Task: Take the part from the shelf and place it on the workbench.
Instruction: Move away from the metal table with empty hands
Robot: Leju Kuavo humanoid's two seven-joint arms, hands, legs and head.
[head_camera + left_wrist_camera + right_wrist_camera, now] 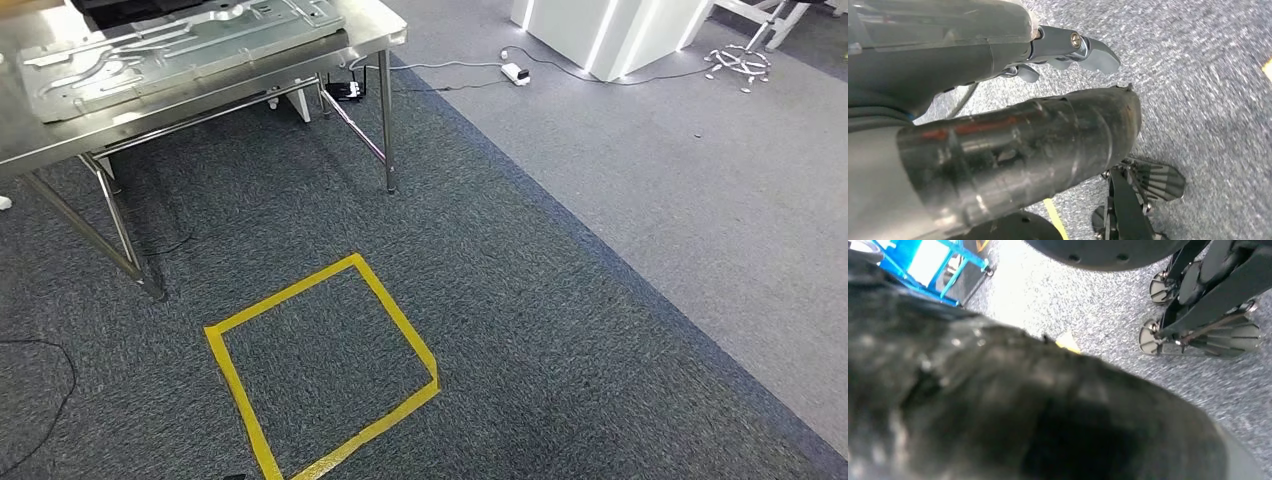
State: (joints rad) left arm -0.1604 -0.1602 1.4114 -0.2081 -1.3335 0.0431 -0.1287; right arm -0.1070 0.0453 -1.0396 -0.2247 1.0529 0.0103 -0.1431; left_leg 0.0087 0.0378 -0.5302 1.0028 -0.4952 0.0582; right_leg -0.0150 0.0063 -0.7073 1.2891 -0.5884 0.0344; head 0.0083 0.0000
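A steel workbench stands at the upper left of the head view. A large silver stamped metal sheet lies flat on top of it. My left hand hangs over the grey carpet in the left wrist view. Its thick dark thumb and its grey fingers are apart, and nothing is between them. My right hand is a dark blur close to the right wrist camera, so how its fingers lie cannot be made out. A blue metal frame stands on the carpet behind it.
A yellow tape square marks the dark carpet in front of the workbench. The bench's thin legs reach the floor. A white power strip with cables lies by a white counter. A black cable loops at left.
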